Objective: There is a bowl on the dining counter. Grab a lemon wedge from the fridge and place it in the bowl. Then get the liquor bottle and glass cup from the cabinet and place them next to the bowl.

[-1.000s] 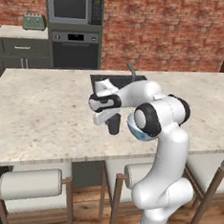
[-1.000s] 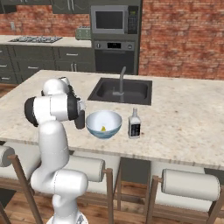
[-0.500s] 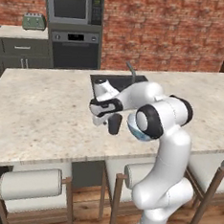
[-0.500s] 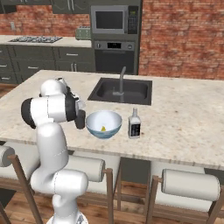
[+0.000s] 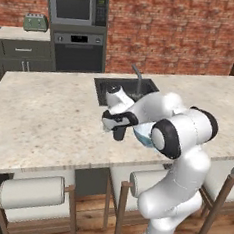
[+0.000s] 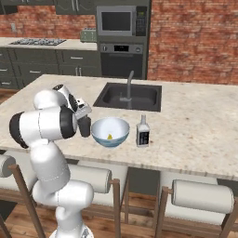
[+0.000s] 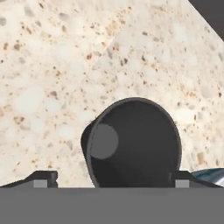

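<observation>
Dining counter (image 6: 195,125): speckled stone, carries every item. Bowl (image 6: 110,132): pale blue, lemon wedge (image 6: 109,136) inside. Liquor bottle (image 6: 142,131): upright, just beside the bowl. Glass cup (image 7: 134,142): dark, upright on the counter, bowl's other side. Gripper (image 7: 109,180): jaws spread wide astride the cup, gripping nothing.

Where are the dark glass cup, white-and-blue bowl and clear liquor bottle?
dark glass cup (image 7: 135,144): hand view, inside.
white-and-blue bowl (image 6: 103,137): right base view, outer wall.
clear liquor bottle (image 6: 142,135): right base view, label.

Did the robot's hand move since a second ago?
Yes. The open gripper has moved down over the dark cup, which stands beside the bowl.
</observation>
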